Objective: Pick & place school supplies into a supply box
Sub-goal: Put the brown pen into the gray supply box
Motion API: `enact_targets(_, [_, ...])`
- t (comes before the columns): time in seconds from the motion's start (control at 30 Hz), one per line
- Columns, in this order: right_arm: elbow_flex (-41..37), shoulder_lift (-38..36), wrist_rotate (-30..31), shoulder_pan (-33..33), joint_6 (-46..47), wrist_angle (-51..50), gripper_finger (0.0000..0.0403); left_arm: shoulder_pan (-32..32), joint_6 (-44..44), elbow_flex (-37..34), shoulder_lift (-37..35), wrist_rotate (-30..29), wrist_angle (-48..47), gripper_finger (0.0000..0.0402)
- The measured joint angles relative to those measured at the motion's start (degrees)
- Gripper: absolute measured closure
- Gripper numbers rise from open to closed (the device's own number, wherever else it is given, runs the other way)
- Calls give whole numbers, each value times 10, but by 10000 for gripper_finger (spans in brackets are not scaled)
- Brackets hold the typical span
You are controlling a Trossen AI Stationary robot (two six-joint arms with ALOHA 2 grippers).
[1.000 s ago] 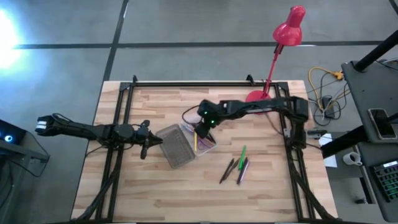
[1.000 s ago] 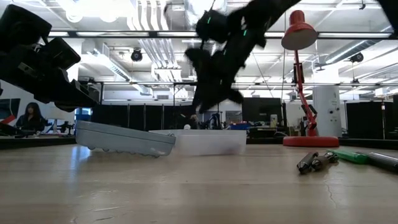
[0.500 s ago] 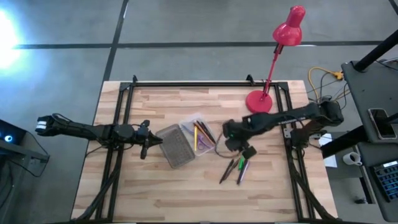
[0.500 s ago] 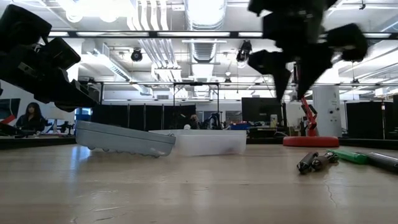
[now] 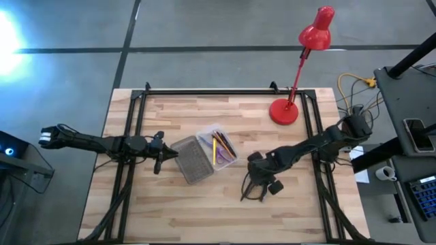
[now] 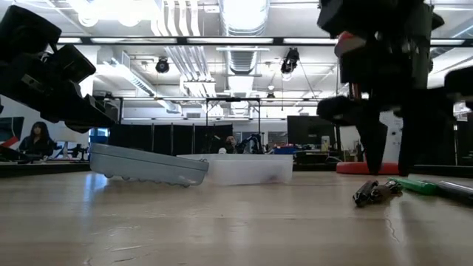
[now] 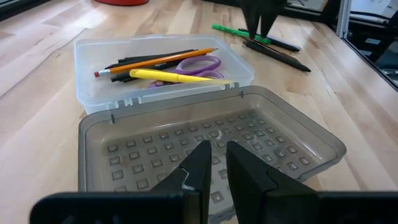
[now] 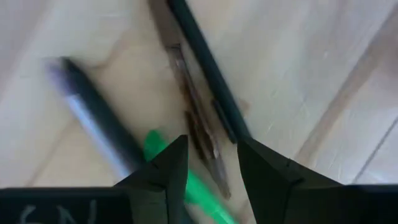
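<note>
The supply box lies open mid-table: its clear tray (image 5: 219,146) (image 7: 93,68) holds an orange pencil, a yellow pen (image 7: 180,76), dark pens and purple scissors (image 7: 202,64). Its ribbed grey lid (image 5: 192,163) (image 7: 261,134) (image 6: 148,164) is folded out toward the table's left. Loose pens lie on the wood to the tray's right: a green one (image 8: 186,180) (image 6: 417,186) and dark ones (image 8: 199,68) (image 6: 375,191). My right gripper (image 5: 253,187) (image 8: 208,146) (image 6: 392,166) is open and points down, its fingers on either side of these pens. My left gripper (image 5: 163,154) (image 7: 219,152) is all but shut at the lid's outer rim. My left gripper slants down from the table's left, its near-shut fingertips (image 7: 199,162) over the lid's outer rim (image 7: 292,186). The fingers themselves are clear above the rim there, so they do not touch it.
A red desk lamp stands with its base (image 5: 285,111) (image 6: 360,167) on the table's far right. A black metal frame (image 5: 129,136) runs along the table's edges. Bare wood lies along the near side.
My right gripper has travelled from above the tray toward the table's right and near edge and has come down over the loose pens. The left arm and the box have kept still.
</note>
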Motion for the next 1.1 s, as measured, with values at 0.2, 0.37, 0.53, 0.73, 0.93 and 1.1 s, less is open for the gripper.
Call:
enact_targets(0.2, [-5,27,-2,4,0,23,260,0,0,0,0,0,0,368])
enact_targets(0.37, [-7,40,-1,10,4,34,250,0,0,0,0,0,0,368])
enact_targets(0.53, [-9,48,1,11,6,46,260,0,0,0,0,0,0,368])
enact_targets(0.73, [-9,49,26,12,6,45,324,0,0,0,0,0,0,368])
enact_targets(0.93, [6,46,36,11,28,7,377,0,0,0,0,0,0,368])
enact_targets(1.1, [15,-14,14,5,118,-42,380,0,0,0,0,0,0,368])
